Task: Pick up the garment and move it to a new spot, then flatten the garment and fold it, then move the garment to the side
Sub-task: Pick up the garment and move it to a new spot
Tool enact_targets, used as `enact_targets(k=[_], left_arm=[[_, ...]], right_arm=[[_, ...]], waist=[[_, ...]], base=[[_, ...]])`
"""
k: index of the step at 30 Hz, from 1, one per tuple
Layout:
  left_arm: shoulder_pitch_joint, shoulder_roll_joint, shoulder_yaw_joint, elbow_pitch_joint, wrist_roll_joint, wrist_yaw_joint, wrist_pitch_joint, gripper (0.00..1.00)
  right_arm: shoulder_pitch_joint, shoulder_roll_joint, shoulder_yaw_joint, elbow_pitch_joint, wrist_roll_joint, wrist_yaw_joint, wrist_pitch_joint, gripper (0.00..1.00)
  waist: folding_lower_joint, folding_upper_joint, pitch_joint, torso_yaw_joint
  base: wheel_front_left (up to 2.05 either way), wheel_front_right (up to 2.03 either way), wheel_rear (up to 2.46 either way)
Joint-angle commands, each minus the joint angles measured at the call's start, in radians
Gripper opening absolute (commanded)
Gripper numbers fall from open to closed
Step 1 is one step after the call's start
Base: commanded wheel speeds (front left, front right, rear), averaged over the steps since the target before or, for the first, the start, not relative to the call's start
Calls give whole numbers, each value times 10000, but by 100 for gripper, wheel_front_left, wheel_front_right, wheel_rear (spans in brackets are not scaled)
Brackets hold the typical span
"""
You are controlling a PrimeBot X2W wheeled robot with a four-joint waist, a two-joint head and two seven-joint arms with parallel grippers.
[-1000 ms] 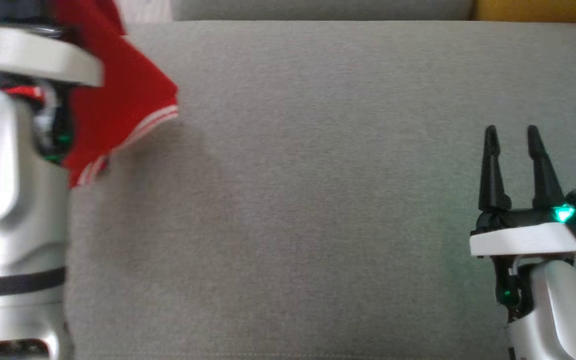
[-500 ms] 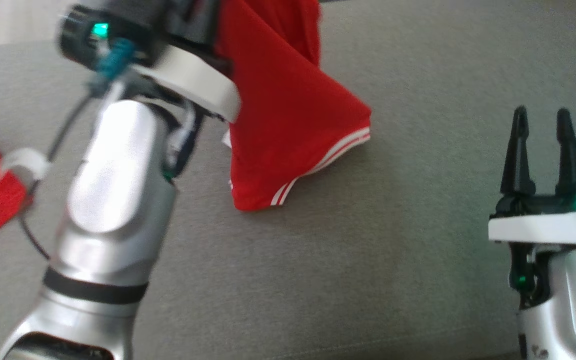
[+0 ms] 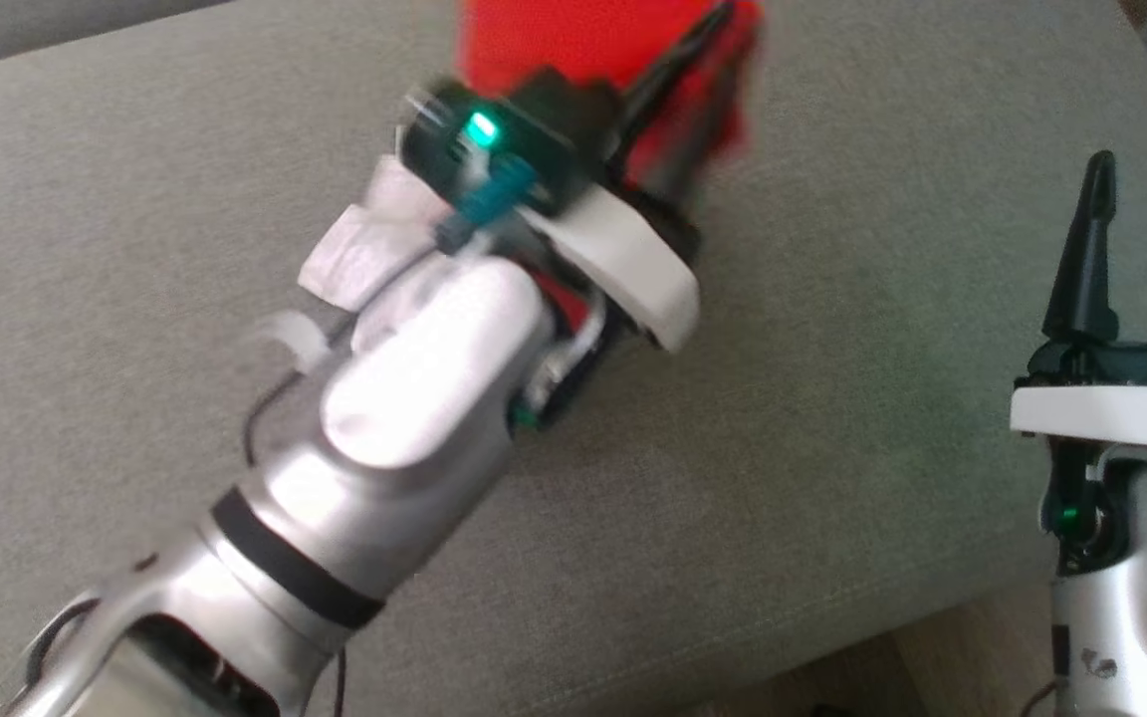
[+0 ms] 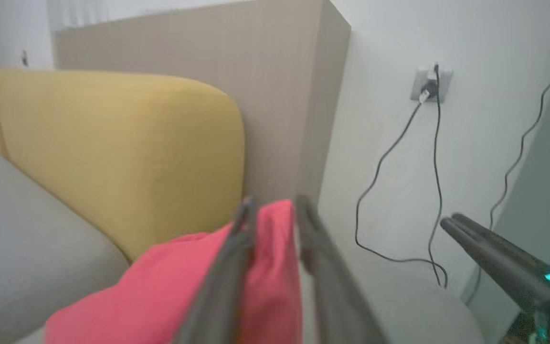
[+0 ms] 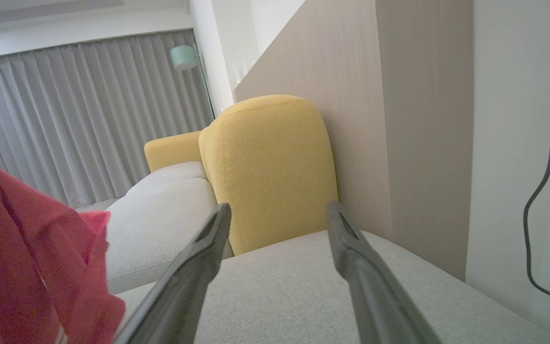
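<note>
- Red garment (image 3: 573,40) shows at the far edge of our head view, over the grey seat (image 3: 832,448), with our left gripper (image 3: 718,30) blurred against it. Our right gripper (image 3: 1141,189) stands near right, spread and empty.
- From our left wrist, the garment (image 4: 170,286) sits between slightly parted fingers (image 4: 237,248); we cannot tell whether they grip it.
- From our right wrist, wide jaws frame a yellow cushion (image 5: 270,167); the garment (image 5: 31,263) hangs at left.

Silver left arm (image 3: 414,398) with black band (image 3: 285,568) and white wrist plate (image 3: 633,269); right end effector (image 3: 1143,169) has long black fingers (image 3: 1081,269).
</note>
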Motion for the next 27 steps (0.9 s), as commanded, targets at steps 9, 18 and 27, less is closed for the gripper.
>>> enact_targets(k=[9, 18, 27], left_arm=[[-1061, 126, 248, 855, -908, 729, -211, 100], [574, 1549, 2842, 408, 126, 705, -219, 100], [4701, 1856, 4758, -741, 498, 322, -221, 100]], right_arm=[[-238, -35, -84, -383, -154, -9, -62, 100], [139, -35, 13, -406, -802, -9, -62, 100], [864, -35, 519, -3, -1198, -9, -62, 100]], waist=[[0, 0, -118, 651], [0, 0, -824, 2257], [0, 0, -1411, 3393]], base=[[0, 0, 0], [0, 0, 0], [0, 0, 0]])
